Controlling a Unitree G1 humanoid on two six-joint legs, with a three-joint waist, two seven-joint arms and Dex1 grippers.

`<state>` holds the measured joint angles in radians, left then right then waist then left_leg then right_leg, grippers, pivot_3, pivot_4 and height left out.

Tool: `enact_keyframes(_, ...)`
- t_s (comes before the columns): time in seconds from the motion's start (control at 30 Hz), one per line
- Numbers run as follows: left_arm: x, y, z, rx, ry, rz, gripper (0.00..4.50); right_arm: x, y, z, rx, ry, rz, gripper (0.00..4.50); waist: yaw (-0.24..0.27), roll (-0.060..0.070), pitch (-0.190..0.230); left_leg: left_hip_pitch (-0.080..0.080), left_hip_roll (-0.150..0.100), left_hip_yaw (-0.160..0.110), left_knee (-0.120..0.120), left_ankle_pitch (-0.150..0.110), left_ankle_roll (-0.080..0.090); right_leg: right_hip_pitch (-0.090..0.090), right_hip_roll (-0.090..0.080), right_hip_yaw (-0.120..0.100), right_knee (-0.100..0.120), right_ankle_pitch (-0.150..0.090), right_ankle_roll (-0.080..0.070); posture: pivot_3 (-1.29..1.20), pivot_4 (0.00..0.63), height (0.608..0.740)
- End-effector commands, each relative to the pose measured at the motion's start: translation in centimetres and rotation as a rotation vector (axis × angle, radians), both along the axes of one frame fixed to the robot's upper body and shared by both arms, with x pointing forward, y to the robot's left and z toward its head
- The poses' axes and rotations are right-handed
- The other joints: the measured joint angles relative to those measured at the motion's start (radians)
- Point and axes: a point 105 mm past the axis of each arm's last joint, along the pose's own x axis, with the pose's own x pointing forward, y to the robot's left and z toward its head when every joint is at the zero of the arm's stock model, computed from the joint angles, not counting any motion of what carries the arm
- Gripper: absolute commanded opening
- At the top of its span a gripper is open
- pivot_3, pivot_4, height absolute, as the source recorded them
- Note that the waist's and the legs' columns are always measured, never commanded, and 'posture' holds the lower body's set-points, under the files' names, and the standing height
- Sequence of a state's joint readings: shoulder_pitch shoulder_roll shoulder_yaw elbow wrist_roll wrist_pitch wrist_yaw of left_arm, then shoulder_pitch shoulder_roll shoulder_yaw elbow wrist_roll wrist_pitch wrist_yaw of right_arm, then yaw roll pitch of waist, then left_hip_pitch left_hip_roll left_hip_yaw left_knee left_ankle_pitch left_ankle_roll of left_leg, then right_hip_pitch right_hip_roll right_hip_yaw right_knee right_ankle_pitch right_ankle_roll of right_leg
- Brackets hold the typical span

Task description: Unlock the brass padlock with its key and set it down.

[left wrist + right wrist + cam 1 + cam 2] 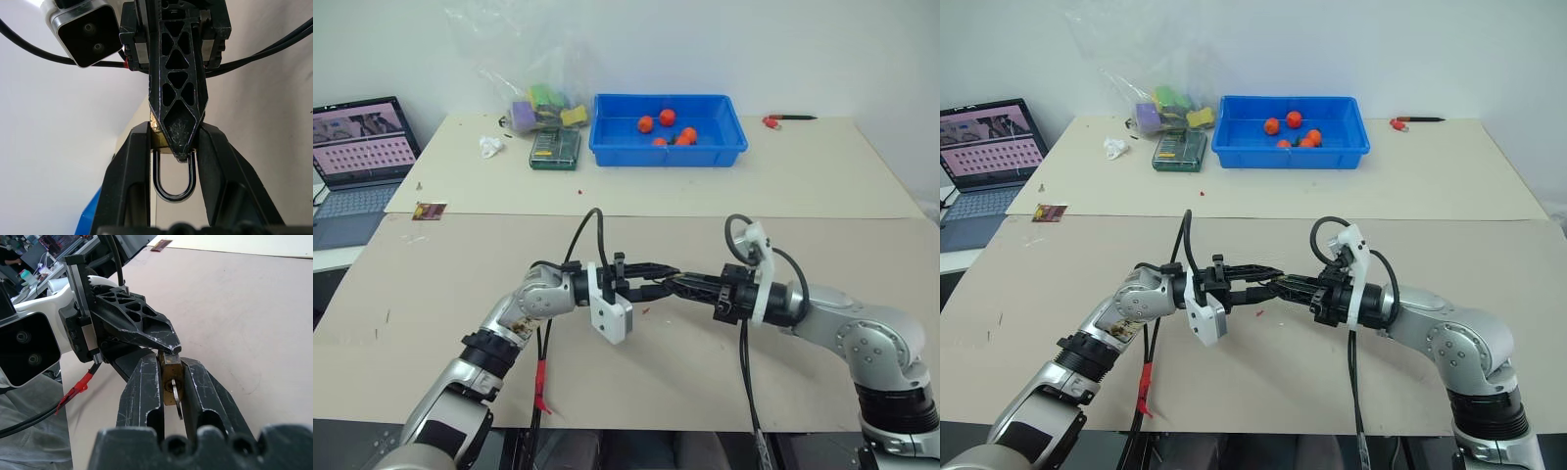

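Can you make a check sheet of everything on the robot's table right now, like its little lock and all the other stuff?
Surface: tan table, bare where the arms meet.
Job's things: padlock held in the air between both grippers; key sticks out of its keyhole; its shackle looks closed.
Clutter: blue bin with small red balls, bag of blocks, green case, red pen, small card.
Grippers: left gripper shut on the padlock; right gripper shut at the key end.
Cables: black cables loop over both wrists.
Surroundings: open laptop at the left, white wall behind.
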<state>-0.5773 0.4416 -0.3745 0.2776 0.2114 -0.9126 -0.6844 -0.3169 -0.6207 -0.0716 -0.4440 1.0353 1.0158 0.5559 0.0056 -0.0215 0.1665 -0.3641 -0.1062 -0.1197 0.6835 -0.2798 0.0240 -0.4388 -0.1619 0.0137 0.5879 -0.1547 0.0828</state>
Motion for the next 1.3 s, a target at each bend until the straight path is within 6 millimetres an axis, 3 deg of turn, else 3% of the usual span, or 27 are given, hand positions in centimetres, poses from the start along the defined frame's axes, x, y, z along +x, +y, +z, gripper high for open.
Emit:
enact_keyframes(0.03,0.08,0.03,1.59,-0.066,-0.021,0.008,0.8,-0.57,0.09,1.14,0.015,-0.039,0.027,0.11,0.0,0.0,0.0,0.0,0.0,0.0,0.0,0.0,0.0,0.0,0.0,0.0,0.0,0.0,0.0,0.0,0.15,0.74)
enact_keyframes(0.3,-0.06,-0.23,1.59,-0.07,-0.019,0.001,0.8,-0.52,-0.01,1.27,0.007,-0.066,0.018,0.11,0.0,0.0,0.0,0.0,0.0,0.0,0.0,0.0,0.0,0.0,0.0,0.0,0.0,0.0,0.0,0.0,0.15,0.74)
enact_keyframes(0.33,-0.06,-0.24,1.59,-0.07,-0.018,0.001,0.8,-0.48,-0.02,1.26,0.005,-0.069,0.016,1.12,0.0,0.0,0.0,0.0,0.0,0.0,0.0,0.0,0.0,0.0,0.0,0.0,0.0,0.0,0.0,0.0,0.15,0.74)
enact_keyframes(0.5,-0.04,-0.28,1.58,-0.072,-0.015,0.002,0.8,-0.2,-0.15,1.27,-0.013,-0.09,-0.003,2.67,0.0,0.0,0.0,0.0,0.0,0.0,0.0,0.0,0.0,0.0,0.0,0.0,0.0,0.0,0.0,0.0,0.15,0.74)
enact_keyframes(1.2,-0.56,-0.06,0.85,-0.049,-0.023,-0.012,0.8,-0.04,-0.86,1.87,0.007,-0.074,-0.008,2.67,0.0,0.0,0.0,0.0,0.0,0.0,0.0,0.0,0.0,0.0,0.0,0.0,0.0,0.0,0.0,0.0,0.15,0.74)
enact_keyframes(1.3,-0.46,0.0,0.85,-0.059,-0.012,-0.001,0.8,-0.09,-0.86,1.9,0.011,-0.069,-0.003,1.97,0.0,0.0,0.0,0.0,0.0,0.0,0.0,0.0,0.0,0.0,0.0,0.0,0.0,0.0,0.0,0.0,0.15,0.74)
